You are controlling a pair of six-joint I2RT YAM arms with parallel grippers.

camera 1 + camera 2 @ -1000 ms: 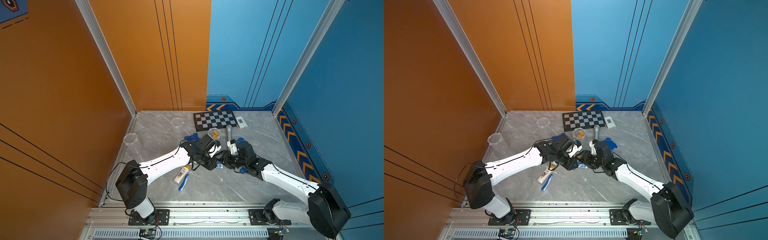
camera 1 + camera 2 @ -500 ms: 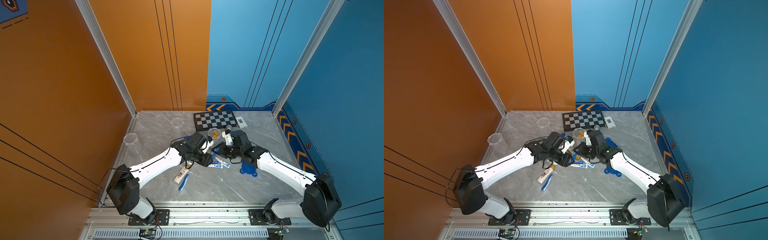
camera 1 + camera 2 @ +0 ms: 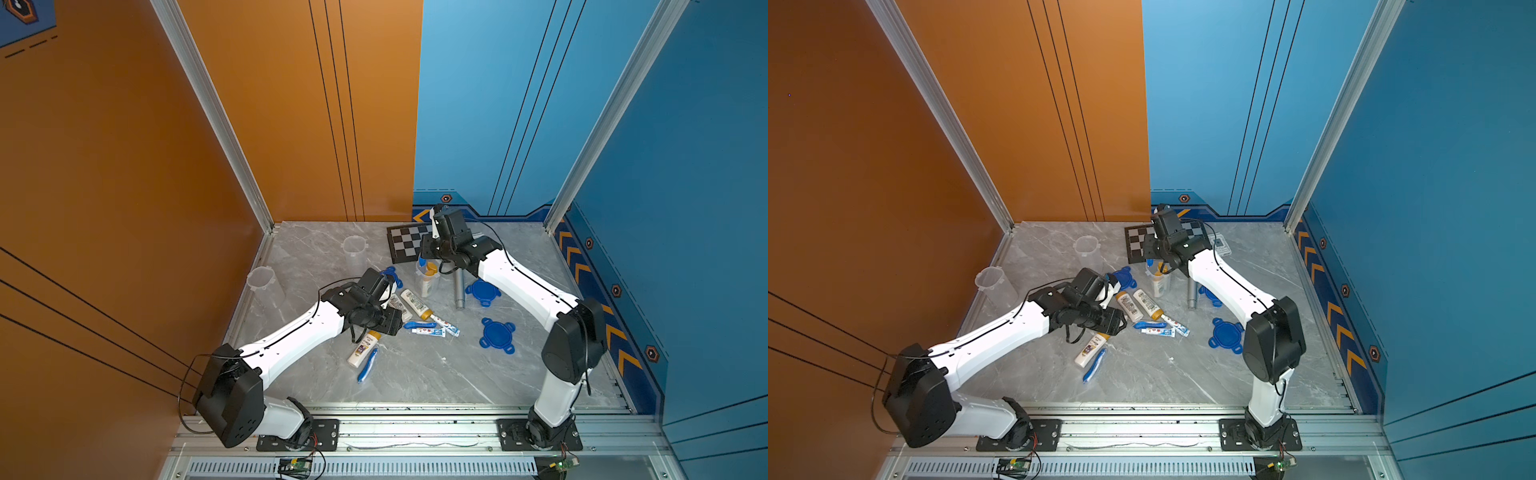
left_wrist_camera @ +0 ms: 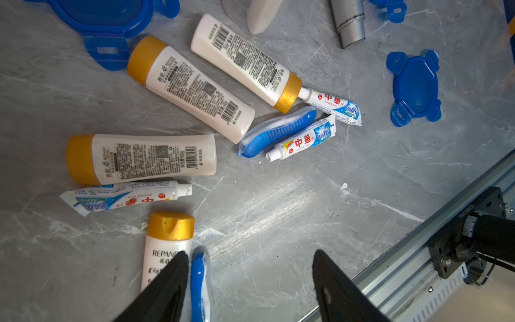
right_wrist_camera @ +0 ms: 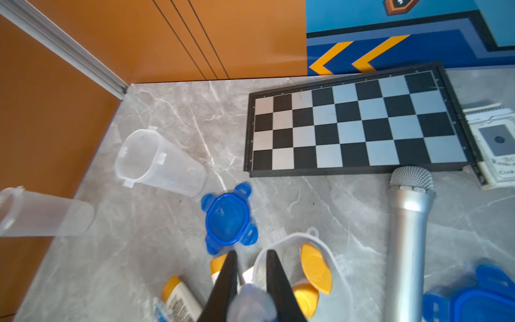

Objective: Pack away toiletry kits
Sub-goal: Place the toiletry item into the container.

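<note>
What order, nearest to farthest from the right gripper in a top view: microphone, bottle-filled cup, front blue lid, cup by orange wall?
1. Bottle-filled cup, just below the right gripper.
2. Microphone, beside that cup.
3. Front blue lid, front right.
4. Cup by orange wall, far left.

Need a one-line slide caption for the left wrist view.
Left gripper open above loose yellow-capped bottles, toothpaste tubes and blue toothbrushes lying on the grey marble table.

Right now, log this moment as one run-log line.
left pincer: open, empty | right pincer: shut on toothbrush, at cup mouth | cup: bottles inside, uncovered
</note>
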